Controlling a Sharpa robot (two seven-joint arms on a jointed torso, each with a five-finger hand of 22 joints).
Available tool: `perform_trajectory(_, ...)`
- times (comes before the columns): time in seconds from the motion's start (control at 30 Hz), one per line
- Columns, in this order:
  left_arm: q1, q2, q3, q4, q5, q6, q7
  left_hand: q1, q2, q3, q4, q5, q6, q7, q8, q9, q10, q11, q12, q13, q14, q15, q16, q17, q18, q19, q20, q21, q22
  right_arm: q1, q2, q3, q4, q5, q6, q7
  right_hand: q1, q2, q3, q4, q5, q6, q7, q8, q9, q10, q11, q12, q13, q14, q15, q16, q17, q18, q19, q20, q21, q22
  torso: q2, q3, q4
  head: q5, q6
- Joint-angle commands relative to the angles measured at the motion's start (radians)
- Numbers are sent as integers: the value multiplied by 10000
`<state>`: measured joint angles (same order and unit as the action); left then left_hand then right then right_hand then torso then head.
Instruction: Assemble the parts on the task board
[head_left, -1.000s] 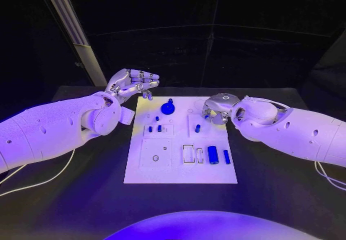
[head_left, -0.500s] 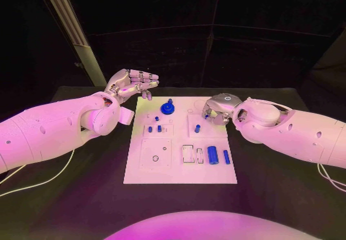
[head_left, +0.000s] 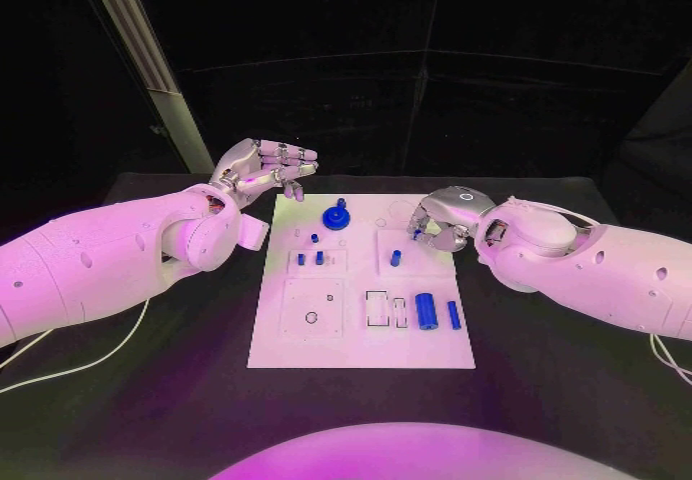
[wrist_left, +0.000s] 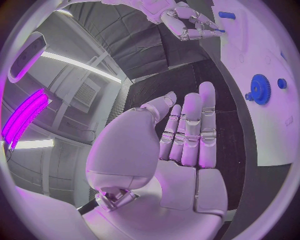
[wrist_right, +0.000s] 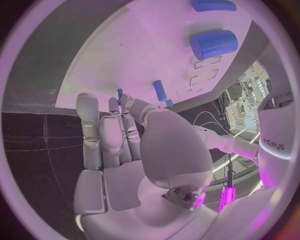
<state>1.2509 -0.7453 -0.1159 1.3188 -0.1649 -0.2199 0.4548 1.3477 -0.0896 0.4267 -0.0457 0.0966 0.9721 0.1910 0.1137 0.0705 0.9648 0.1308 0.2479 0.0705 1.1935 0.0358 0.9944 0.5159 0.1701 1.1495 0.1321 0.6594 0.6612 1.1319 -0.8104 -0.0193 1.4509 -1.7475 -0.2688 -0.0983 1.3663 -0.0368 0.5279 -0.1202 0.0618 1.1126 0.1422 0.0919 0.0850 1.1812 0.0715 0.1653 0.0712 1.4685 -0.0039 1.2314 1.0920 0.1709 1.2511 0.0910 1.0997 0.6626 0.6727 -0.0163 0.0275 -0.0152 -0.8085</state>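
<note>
Task board (head_left: 361, 345) sits mid-table, long side running near to far, and looks only partly assembled as far as I can judge.

Near right: a fat blue cylinder (head_left: 427, 308) and a slim blue pin (head_left: 453, 314) lie flat beside each other, apparently loose. Just left of them are open rectangular slots (head_left: 376, 307), and the near-left plate has an unfilled oval hole (head_left: 312, 317). So that whole near band reads as not yet done.

Middle: two short blue pegs (head_left: 309, 258) stand in the left block, a third small peg (head_left: 313, 237) just beyond them, and one peg (head_left: 395, 257) stands right of centre. These look seated.

Far: blue gear (head_left: 336, 216) sits on the board near the far edge, seemingly on its post.

Right hand (head_left: 440, 222) hangs over the far-right part of the board, fingers curled down together. A small blue piece (wrist_right: 120, 93) shows at its fingertips in the right wrist view; whether it's pinched or just touched, can't tell.

Left hand (head_left: 264, 167) is off the board past its far-left corner, raised, fingers loosely curled but apart, palm bare in the left wrist view, touching nothing.
</note>
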Motion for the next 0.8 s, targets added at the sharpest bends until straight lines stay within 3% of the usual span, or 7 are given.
perform_trajectory(0.03, 12, -18, 3, 1, 23, 62, 11, 65, 23, 45, -39, -3, 49, 7, 61, 0, -60, -25, 62, -13, -45, -7, -36, -17, 134, -80, 1, -39, -10, 26, -162, 11, 292, 400, -288, 72, 53, -42, 31, -18, 40, 59, 45, -34, 2, 57, 29, -12, -1, 246, -80, 19, 16, -200, 63, 24, 65, 14, -3, -9, 1, 31, 32)
perform_trajectory(0.23, 13, -10, 2, -19, 24, 61, 9, 64, 20, 45, -40, -4, 46, 9, 61, -1, -64, -24, 64, -14, -46, -6, -36, -19, 134, -80, 1, -39, -10, 29, -432, 177, 1133, 617, -496, 110, 59, -62, 40, -34, 50, 55, 49, -44, -1, 50, 33, -24, -5, 243, -82, 19, 14, -200, 62, 20, 71, 14, -12, -1, -16, 48, 50)
perform_trajectory(0.47, 13, 11, 1, -23, 24, 60, 6, 61, 16, 43, -42, -6, 41, 11, 61, -3, -71, -21, 67, -15, -46, -5, -35, -21, 133, -79, 1, -39, -10, 35, -548, 362, 1941, 681, -693, 133, 68, -83, 57, -54, 69, 47, 58, -61, -5, 42, 39, -40, -10, 243, -83, 35, 33, -203, 68, 15, 93, 39, -16, -20, 30, 81, 117)
perform_trajectory(0.8, 13, 52, 0, -26, 24, 70, 4, 61, 16, 43, -42, -6, 41, 11, 61, -3, -71, -21, 67, -15, -46, -5, -35, -21, 133, -79, 1, -39, -10, 33, 85, 394, 2118, 811, -513, 218, 61, -93, 57, -56, 73, 45, 63, -67, -7, 41, 43, -45, -11, 243, -82, 41, 39, -204, 68, 15, 97, 42, 7, -13, 15, 344, 110)
